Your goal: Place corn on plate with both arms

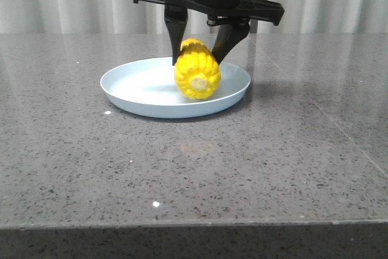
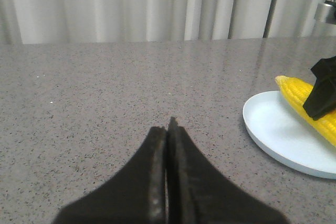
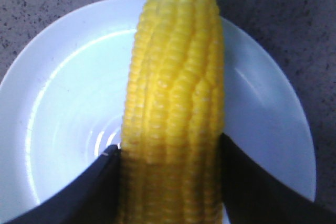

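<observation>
- The corn [image 1: 197, 77] is seen lying on the plate [image 1: 133, 86], stub end turned toward the front camera, slightly right of the plate's middle.
- The right gripper [image 1: 199, 45] is positioned over the cob from above; one dark finger [image 1: 176, 37] is at each flank, and the jaws are recorded as opening around the corn.
- In the right wrist view the cob [image 3: 173, 108] is seen running lengthwise across the plate [image 3: 63, 103], with both fingers [image 3: 84, 187] at its sides.
- The left gripper [image 2: 167, 129] is seen only in its own wrist view, high over the grey speckled table [image 2: 105, 93]; its jaws are pressed together with nothing between them.
- From that view the plate [image 2: 273, 129] and corn [image 2: 302, 95] are noted well apart from the left gripper.
</observation>
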`<move>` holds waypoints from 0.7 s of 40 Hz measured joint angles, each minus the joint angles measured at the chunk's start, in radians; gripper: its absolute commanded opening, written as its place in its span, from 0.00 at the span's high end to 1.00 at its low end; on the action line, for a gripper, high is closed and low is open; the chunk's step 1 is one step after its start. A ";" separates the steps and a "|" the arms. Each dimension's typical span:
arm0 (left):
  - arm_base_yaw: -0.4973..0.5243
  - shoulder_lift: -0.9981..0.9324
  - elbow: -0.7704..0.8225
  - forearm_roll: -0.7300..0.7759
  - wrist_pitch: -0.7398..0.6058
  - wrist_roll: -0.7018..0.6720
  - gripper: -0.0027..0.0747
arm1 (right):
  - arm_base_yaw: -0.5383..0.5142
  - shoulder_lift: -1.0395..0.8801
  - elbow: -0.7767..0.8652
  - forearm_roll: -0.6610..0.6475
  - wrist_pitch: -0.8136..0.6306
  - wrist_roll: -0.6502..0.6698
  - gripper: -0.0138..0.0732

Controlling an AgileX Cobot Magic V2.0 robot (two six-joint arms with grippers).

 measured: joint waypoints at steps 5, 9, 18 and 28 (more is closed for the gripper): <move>0.000 0.000 0.000 0.000 0.000 0.000 0.98 | 0.000 0.000 -0.001 0.000 -0.002 0.002 0.23; 0.000 0.000 0.000 0.000 0.000 0.000 0.98 | 0.000 0.000 -0.001 0.000 -0.002 0.003 0.23; 0.000 0.000 0.000 0.000 0.000 0.001 0.98 | 0.000 -0.020 -0.001 -0.001 -0.001 0.003 0.23; 0.000 0.000 0.000 0.000 0.000 0.001 0.98 | -0.019 -0.161 -0.002 -0.001 0.024 -0.025 0.36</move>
